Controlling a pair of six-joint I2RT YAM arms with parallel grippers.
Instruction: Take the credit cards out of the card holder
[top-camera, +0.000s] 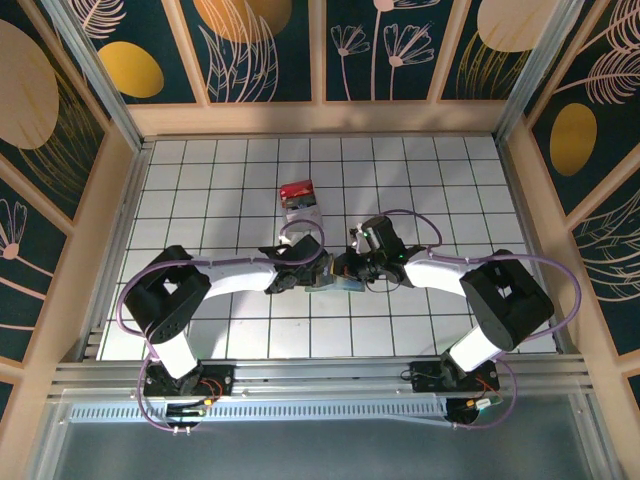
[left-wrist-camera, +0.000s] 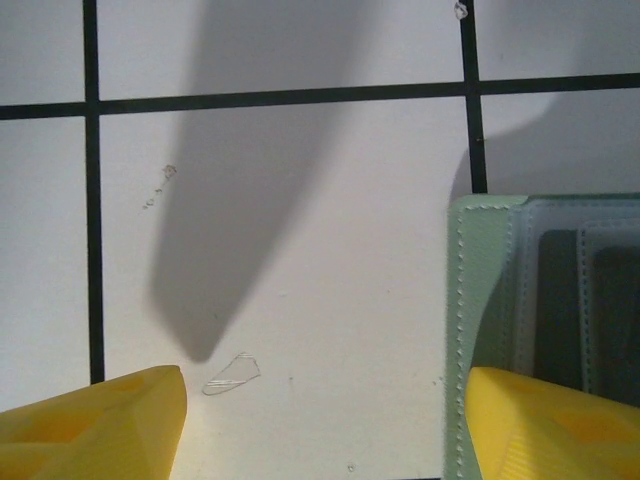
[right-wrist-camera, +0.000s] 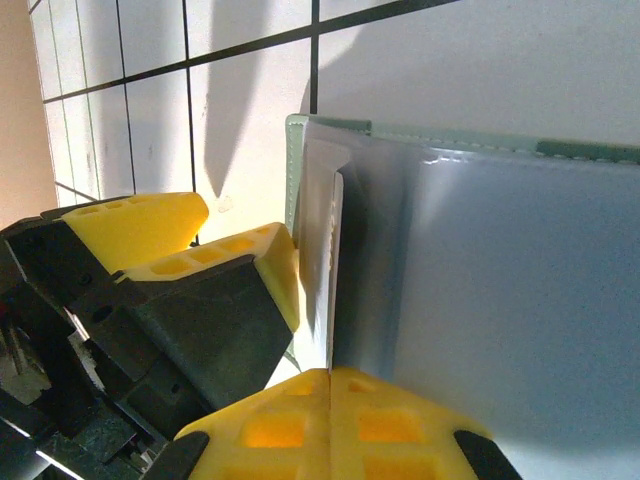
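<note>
Barely begun: the card holder (top-camera: 337, 280) lies on the worktop (top-camera: 200, 190), cards (left-wrist-camera: 562, 300) still tucked inside. Right gripper (right-wrist-camera: 330, 385) fingers are closed, apparently pinching its thin edge. Left gripper (left-wrist-camera: 325, 400) fingers stand open, 1 over the holder.

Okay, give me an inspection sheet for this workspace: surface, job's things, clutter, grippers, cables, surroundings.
Surface: white tiled table, black grid lines, a few small marks.
Job's things: card holder between the grippers, pale green stitched edge; dark strips in its pockets, cards or not I can't tell.
Clutter: red-topped block on a clear base, beyond the grippers.
Grippers: left gripper open, one finger over the holder's edge; right gripper shut on the holder.
Cables: purple cables looped along both arms.
Surroundings: wood-framed walls with dark floral panels; metal rail at the near edge.
</note>
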